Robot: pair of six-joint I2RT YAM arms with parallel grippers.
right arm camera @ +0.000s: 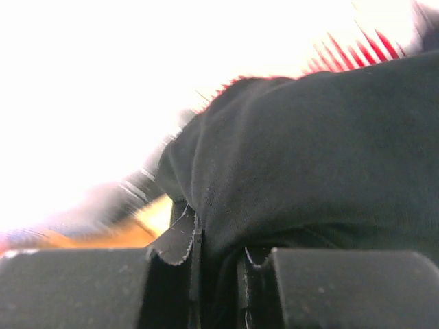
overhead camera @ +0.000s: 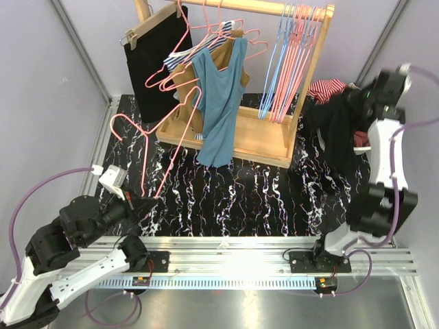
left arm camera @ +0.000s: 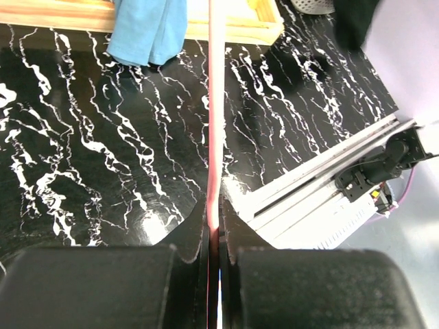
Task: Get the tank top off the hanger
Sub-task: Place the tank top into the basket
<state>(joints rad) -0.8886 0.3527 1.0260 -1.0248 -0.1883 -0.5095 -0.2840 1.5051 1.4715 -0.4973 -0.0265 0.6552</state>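
Note:
My left gripper (overhead camera: pixel 147 203) (left arm camera: pixel 218 236) is raised at the near left of the table, shut on the thin rod of a bare pink hanger (overhead camera: pixel 177 147) (left arm camera: pixel 215 103). The hanger slants up toward the rack with no garment on it. At the far right, my right gripper (overhead camera: pixel 357 94) (right arm camera: pixel 218 253) is raised, with a fold of the black tank top (overhead camera: pixel 336 137) (right arm camera: pixel 309 151) pinched between its fingers. The tank top hangs down from there over a pile of clothes. The jaws stand slightly apart with the cloth filling the gap.
A wooden rack (overhead camera: pixel 260 137) stands at the back. It carries a blue sleeveless top (overhead camera: pixel 223 103), a black garment (overhead camera: pixel 154 62) and several empty pink and blue hangers (overhead camera: pixel 288 62). A red-striped cloth (overhead camera: pixel 326 88) lies in the right pile. Grey walls close both sides.

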